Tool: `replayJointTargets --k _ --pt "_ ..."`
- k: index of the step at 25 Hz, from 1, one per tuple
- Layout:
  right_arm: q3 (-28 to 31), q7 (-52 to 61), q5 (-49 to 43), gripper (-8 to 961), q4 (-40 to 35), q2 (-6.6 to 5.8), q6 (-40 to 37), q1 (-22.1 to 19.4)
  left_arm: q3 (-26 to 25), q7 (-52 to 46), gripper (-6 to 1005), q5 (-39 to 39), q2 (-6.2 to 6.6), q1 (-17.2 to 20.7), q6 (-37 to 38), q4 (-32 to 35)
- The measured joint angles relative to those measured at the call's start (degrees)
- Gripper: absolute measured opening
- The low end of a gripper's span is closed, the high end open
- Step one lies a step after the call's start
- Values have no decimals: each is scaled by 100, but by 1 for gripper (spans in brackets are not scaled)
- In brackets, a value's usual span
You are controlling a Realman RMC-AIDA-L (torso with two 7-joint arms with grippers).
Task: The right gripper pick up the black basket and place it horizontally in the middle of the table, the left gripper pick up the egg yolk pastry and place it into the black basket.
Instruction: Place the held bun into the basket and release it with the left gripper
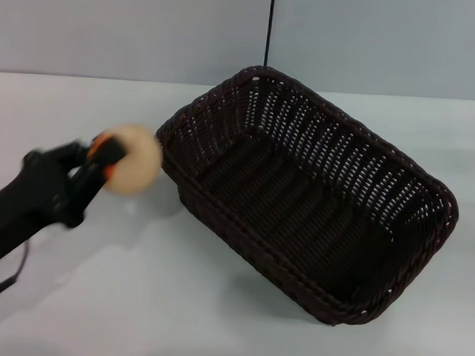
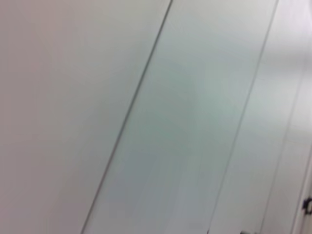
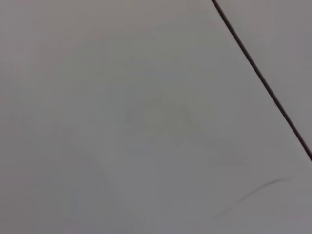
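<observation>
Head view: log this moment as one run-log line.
left gripper: holds egg yolk pastry beside black basket | basket: on table, empty | right gripper: not in view

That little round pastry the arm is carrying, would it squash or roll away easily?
Probably somewhat delicate: the egg yolk pastry looks like soft baked dough, so the left gripper, shut on it, could dent it if it squeezed hard. Its rounded dome suggests it may roll if dropped on the smooth table. Inside the black basket, the walls should stop it.
</observation>
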Motion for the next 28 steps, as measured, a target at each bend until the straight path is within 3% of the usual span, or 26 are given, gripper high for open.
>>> replayJointTargets --k 6,9,11,20,28 --pt "-7 -136 -7 589 219 12 0 27 -13 314 71 -6 -28 -674 -615 -399" --pt "-7 -140 -19 589 258 24 0 27 -8 348 68 -6 -32 -735 -716 -431" --pt "-7 -141 -20 589 265 37 0 27 13 439 65 11 -34 -967 -1225 -498" --pt "-40 -144 -20 589 410 56 0 36 32 1189 62 58 -50 -1201 -2192 -945" --pt "-88 -145 -20 589 471 58 0 65 103 1315 59 68 -47 -1215 -2517 -979"
